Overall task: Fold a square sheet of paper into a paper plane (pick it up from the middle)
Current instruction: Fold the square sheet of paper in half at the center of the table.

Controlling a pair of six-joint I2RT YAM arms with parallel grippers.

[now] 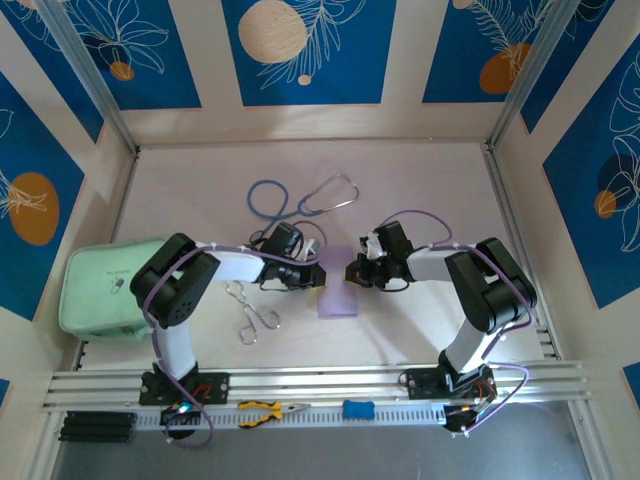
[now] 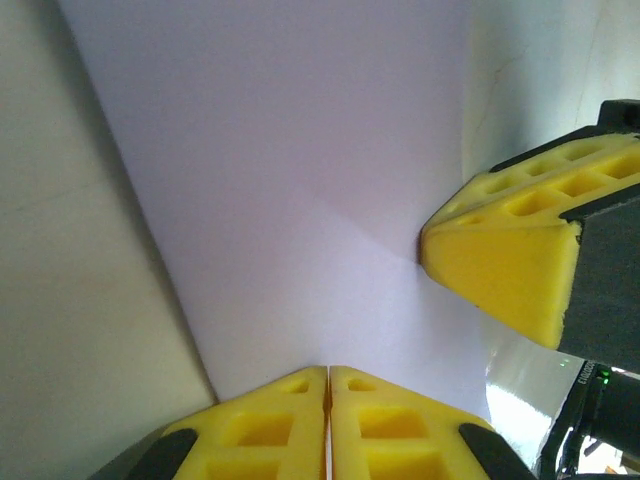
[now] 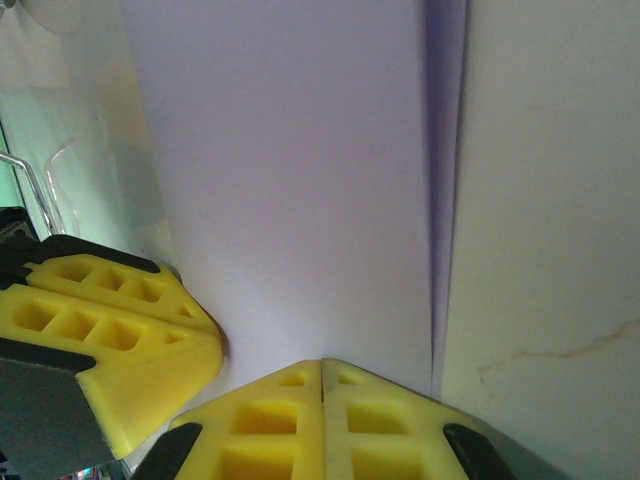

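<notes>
The square sheet of paper (image 1: pixel 338 298) lies on the table between the two arms as a narrow, pale lilac folded strip. No pointed paper plane shape shows. My left gripper (image 1: pixel 318 272) is shut, its tips set down on the strip's left side. My right gripper (image 1: pixel 352 270) is shut too, tips down on the right side. In the left wrist view the paper (image 2: pixel 300 200) spreads flat beyond my shut left gripper (image 2: pixel 328 372), with the right arm's fingers (image 2: pixel 500 270) touching it. In the right wrist view the paper (image 3: pixel 300 200) has a doubled edge on its right, beyond my right gripper (image 3: pixel 322 365). I cannot tell whether either pinches paper.
A blue stethoscope (image 1: pixel 300 200) lies behind the grippers. Metal forceps (image 1: pixel 250 310) rest near the left arm, and a mint-green pouch (image 1: pixel 100 290) sits at the left wall. Yellow-handled pliers (image 1: pixel 265 410) and a blue tool (image 1: pixel 358 408) lie on the front rail.
</notes>
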